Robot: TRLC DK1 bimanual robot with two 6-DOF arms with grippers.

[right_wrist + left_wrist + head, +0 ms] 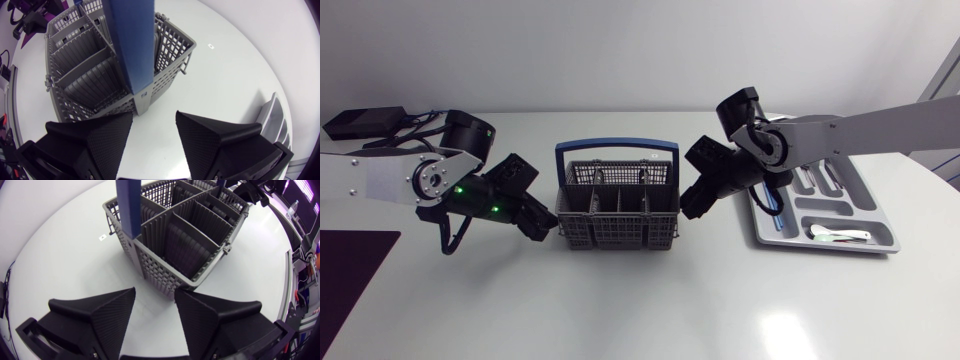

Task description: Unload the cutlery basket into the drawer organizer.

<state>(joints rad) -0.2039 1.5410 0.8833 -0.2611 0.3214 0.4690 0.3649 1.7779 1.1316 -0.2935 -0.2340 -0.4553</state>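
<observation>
On the white counter we see the grey drawer organizer, a white utensil lying in its front slot. It sits behind the right jaws, partly under our right arm. The cutlery basket with its blue handle stands between both sets. One corner is just ahead of the left jaws and an end wall just ahead of the right jaws. Both sets gape wide, gripping nothing.

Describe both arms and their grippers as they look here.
The left arm and right arm have silver-grey links with black joints. The left arm shows two green lights and a looping black cable. The left gripper and right gripper are matte black, each with two broad, wedge-shaped, finely ribbed fingers.
</observation>
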